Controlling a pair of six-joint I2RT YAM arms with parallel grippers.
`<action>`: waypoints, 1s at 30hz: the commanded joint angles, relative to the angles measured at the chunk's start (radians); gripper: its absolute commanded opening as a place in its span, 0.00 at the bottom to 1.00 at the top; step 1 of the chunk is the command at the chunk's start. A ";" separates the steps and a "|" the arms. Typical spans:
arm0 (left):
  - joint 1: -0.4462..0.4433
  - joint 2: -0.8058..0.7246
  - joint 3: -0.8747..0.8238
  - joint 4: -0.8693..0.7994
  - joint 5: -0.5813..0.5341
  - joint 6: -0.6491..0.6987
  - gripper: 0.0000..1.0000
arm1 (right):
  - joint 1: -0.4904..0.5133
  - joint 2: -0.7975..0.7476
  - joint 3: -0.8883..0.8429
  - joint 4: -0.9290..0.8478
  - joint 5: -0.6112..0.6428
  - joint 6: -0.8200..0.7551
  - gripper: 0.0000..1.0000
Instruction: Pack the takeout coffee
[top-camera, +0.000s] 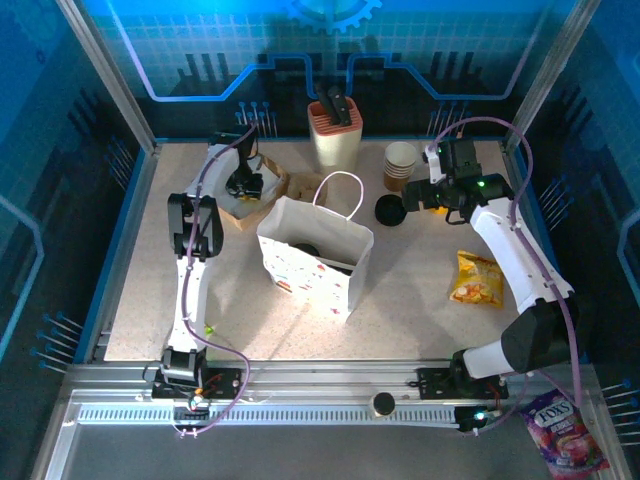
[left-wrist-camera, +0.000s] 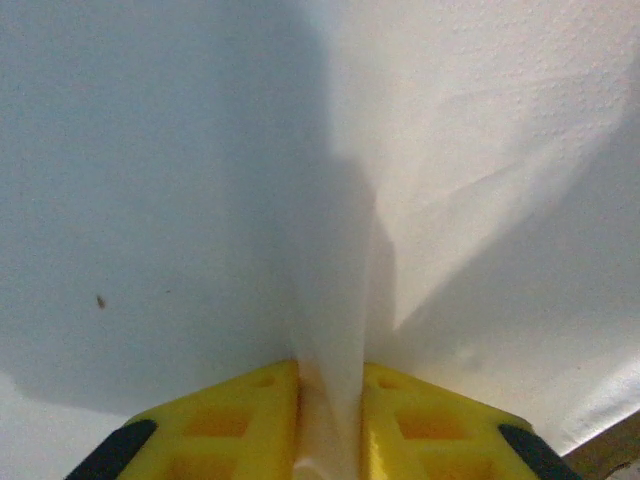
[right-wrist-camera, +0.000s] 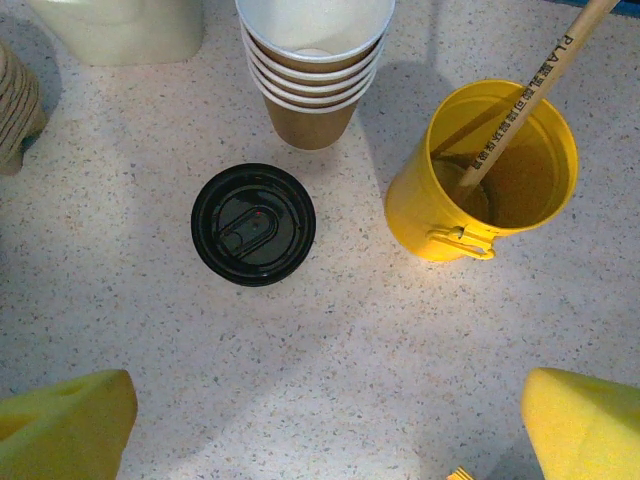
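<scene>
The left hand (left-wrist-camera: 330, 395) is clamped: its yellow fingers (left-wrist-camera: 235, 425) are drawn together on a fold of thin white paper sheet (left-wrist-camera: 450, 150), which tents upward from the pinch. A grip on a raised fold suggests that a single sheet, probably a napkin, is being picked off to go with the order. In the overhead view this hand is placed at the far left, over a brown open container (top-camera: 268, 188) that holds white paper.

The right hand (right-wrist-camera: 325, 425) is held with its fingers wide apart and nothing between them, above the speckled worktop (right-wrist-camera: 350, 340). Just ahead of it a round black plastic lid (right-wrist-camera: 253, 225) lies low, with no cup under it. The wide spread appears meant for a grasp from above. Beyond the lid are a stack of nested tan paper cups (right-wrist-camera: 315, 60) and a yellow cup with a paper-wrapped straw (right-wrist-camera: 495, 175).

Between the arms a white paper carrier bag (top-camera: 300, 270) is stood upright, mouth open for filling. A dark round shape (top-camera: 305, 250) inside may be the takeout coffee, already packed.
</scene>
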 joint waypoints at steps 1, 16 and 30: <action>0.014 0.022 0.035 -0.040 0.031 0.004 0.20 | 0.009 -0.001 0.005 -0.026 -0.016 -0.004 0.99; 0.028 0.026 0.127 -0.080 0.043 0.004 0.10 | 0.024 0.018 0.026 -0.040 -0.005 -0.009 0.99; 0.039 -0.080 0.179 -0.122 0.019 -0.001 0.01 | 0.029 0.015 0.025 -0.045 0.013 -0.014 0.99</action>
